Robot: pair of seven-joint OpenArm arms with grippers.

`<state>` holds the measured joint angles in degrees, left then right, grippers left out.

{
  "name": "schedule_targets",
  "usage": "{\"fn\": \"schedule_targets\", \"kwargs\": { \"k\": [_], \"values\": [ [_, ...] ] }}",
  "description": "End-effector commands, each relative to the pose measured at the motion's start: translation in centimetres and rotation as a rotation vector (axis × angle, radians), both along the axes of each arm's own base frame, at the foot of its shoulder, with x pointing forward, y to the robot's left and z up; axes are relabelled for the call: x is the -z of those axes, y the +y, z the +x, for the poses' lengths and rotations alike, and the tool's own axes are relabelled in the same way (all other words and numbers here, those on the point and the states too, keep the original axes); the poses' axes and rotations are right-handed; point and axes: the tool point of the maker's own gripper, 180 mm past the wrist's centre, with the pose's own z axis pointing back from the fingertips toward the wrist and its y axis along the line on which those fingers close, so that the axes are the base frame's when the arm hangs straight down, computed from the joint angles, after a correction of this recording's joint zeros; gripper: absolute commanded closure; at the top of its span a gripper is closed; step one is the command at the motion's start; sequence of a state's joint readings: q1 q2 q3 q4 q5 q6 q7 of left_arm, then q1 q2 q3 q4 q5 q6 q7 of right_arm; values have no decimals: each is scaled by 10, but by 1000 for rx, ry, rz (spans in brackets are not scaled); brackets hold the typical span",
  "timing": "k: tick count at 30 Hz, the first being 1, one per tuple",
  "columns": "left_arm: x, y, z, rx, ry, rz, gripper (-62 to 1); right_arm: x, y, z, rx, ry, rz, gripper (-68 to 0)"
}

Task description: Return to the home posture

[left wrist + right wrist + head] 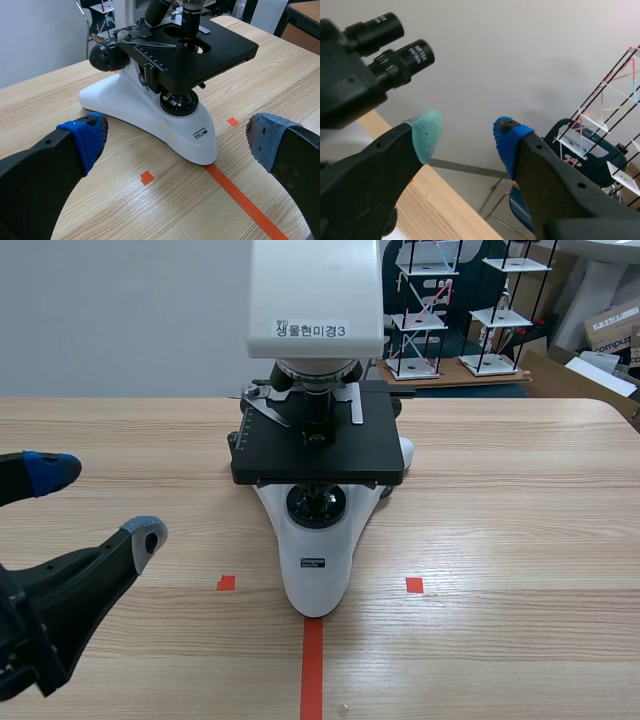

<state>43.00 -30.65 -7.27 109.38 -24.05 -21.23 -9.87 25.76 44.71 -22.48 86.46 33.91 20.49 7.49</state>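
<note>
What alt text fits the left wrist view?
A white microscope with a black stage stands on a wooden table just ahead of the left tool, whose two blue-padded fingers are open and empty. An orange-red tape line runs from the microscope's base toward the tool.

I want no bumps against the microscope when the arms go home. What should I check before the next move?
1. Left hand empty: ok, open with nothing in it.
2. Right hand empty: ok, open with nothing in it.
3. Left hand apart from the microscope: ok, bare table lies between them.
4. Right hand clear of the eyepieces: cannot tell, they appear close beside it.
5. Microscope upright on the table: ok.
6. Right arm's way down: cannot tell, the arm does not show in the scene view.
</note>
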Motion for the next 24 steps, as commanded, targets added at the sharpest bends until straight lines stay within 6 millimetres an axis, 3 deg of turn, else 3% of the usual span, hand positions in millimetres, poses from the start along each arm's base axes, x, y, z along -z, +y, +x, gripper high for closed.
{"fn": "schedule_targets", "kwargs": {
  "k": [1,8,14,18,24],
  "values": [
    [-8,-4,0,9,-23,-24,-581,-2,-11,-7,29,-16,4,-321],
    [-8,-4,0,9,-23,-23,-581,52,-35,-50,134,93,49,-493],
    [-8,-4,0,9,-23,-23,-581,98,-36,-100,149,201,93,-618],
    [-8,-4,0,9,-23,-23,-581,120,-29,-134,119,276,147,-656],
    [-8,-4,0,9,-23,-23,-581,140,-21,-174,88,357,205,-655]
  ]
}}
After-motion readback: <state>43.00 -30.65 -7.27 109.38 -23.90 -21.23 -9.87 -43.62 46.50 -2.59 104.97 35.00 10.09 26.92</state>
